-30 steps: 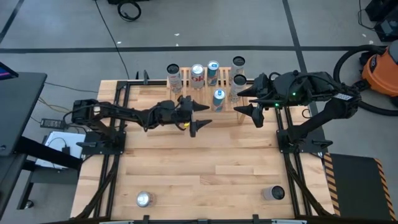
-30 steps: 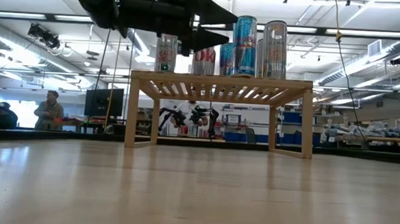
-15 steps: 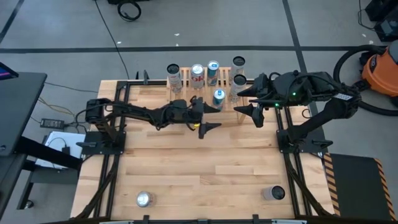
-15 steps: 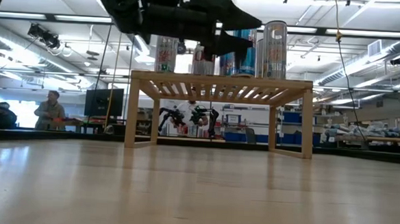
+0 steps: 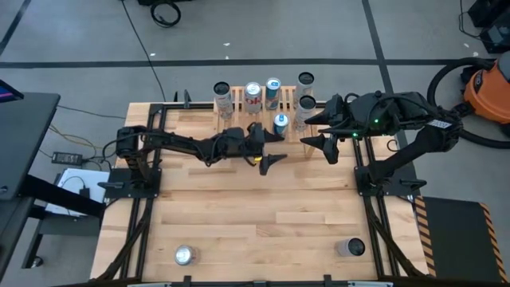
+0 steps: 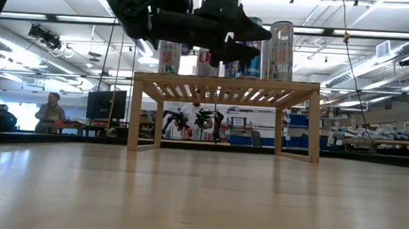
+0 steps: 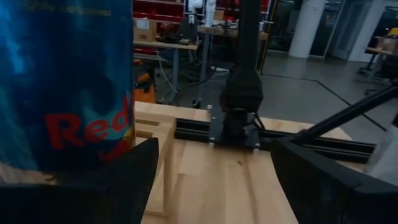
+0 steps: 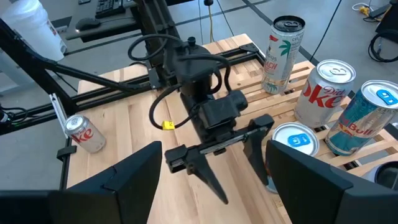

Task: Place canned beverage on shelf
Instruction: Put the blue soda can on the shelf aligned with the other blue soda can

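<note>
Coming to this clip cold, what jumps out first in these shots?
The cluster of drink cans standing on the wooden shelf at the far edge of the table draws the eye, with the left claw open right beside the front blue can. The right claw hangs open at the shelf's right end. Two stray cans stand on the near side of the table, one on the left and one on the right.

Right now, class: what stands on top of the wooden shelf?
Six upright cans stand on the shelf. In the low view, the left gripper, fingers open and empty, covers part of the row.
</note>
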### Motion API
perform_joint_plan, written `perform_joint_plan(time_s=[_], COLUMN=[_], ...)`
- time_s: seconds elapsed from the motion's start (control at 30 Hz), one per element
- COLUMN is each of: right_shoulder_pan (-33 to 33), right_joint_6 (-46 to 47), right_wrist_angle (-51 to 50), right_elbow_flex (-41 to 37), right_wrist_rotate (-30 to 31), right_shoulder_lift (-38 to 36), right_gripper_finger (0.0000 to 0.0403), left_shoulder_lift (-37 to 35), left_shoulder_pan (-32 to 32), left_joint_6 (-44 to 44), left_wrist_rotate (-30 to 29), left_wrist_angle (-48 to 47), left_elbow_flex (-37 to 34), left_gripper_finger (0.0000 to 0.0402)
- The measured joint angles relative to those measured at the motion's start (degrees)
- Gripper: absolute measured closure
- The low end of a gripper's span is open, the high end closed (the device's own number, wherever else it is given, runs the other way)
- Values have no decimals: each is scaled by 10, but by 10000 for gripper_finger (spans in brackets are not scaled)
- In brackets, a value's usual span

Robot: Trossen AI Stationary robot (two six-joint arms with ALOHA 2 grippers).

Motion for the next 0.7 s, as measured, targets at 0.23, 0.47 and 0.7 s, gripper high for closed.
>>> perform_joint_plan(time_s=[0.23, 0.47, 0.7], right_shoulder_pan=[0, 0, 0], right_joint_6=[0, 0, 0], right_wrist_angle=[0, 0, 0], right_elbow_flex=[0, 0, 0], right_wrist_rotate=[0, 0, 0], right_shoulder_lift=[0, 0, 0], right_gripper_finger=[107, 107, 107], left_shoulder_lift=[0, 0, 0], left_shoulder_pan=[13, 29, 38], left_joint_6=[-2, -6, -15], left_wrist_rotate=[-2, -10, -10], left_wrist_angle=[-4, -4, -4], left_elbow_flex=[0, 0, 0], left_gripper_finger=[81, 81, 81])
